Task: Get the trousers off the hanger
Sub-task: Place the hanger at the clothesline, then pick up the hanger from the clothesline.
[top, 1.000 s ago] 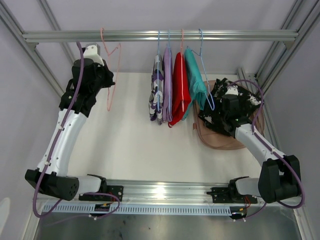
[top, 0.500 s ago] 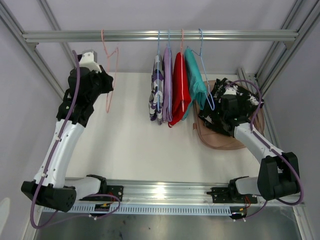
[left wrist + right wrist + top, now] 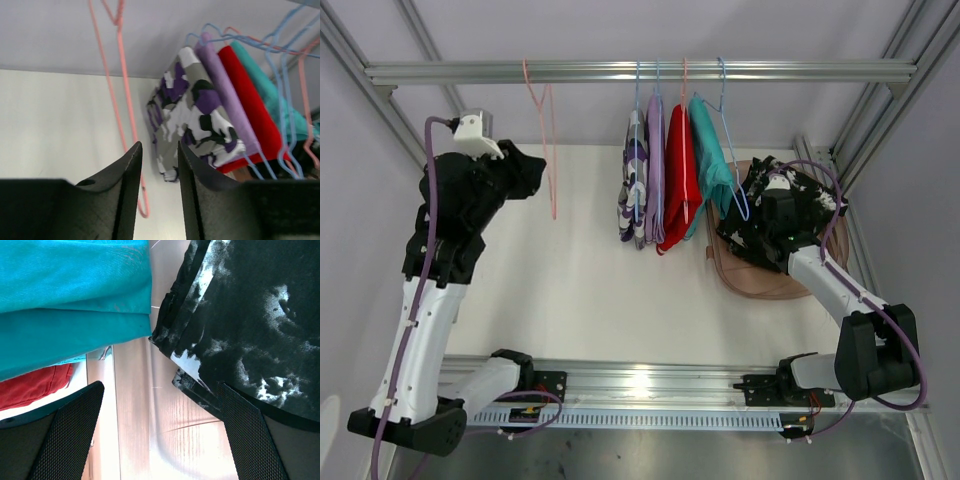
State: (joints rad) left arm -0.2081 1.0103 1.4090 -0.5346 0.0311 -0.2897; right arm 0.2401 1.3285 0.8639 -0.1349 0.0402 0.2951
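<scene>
Rail (image 3: 620,71), hung: camouflage trousers (image 3: 634,190), lilac trousers (image 3: 655,170), red trousers (image 3: 680,180), teal trousers (image 3: 710,160); pink hanger (image 3: 552,170) apart, leftward. Black speckled trousers (image 3: 250,315): in soft brown basket, table's right edge. Left gripper (image 3: 159,150): slightly parted, empty (near pink hanger). Right gripper (image 3: 157,390): spread wide, empty, over basket.

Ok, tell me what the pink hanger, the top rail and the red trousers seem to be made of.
Pink hanger: thin wire, probably plastic-coated metal, judging by its even colour and twisted neck.
Top rail: aluminium extrusion by the look, silvery with lengthwise grooves and a dull sheen.
Red trousers: soft matte cloth, perhaps cotton, hanging limp and folded; the weave is too fine to tell.
</scene>
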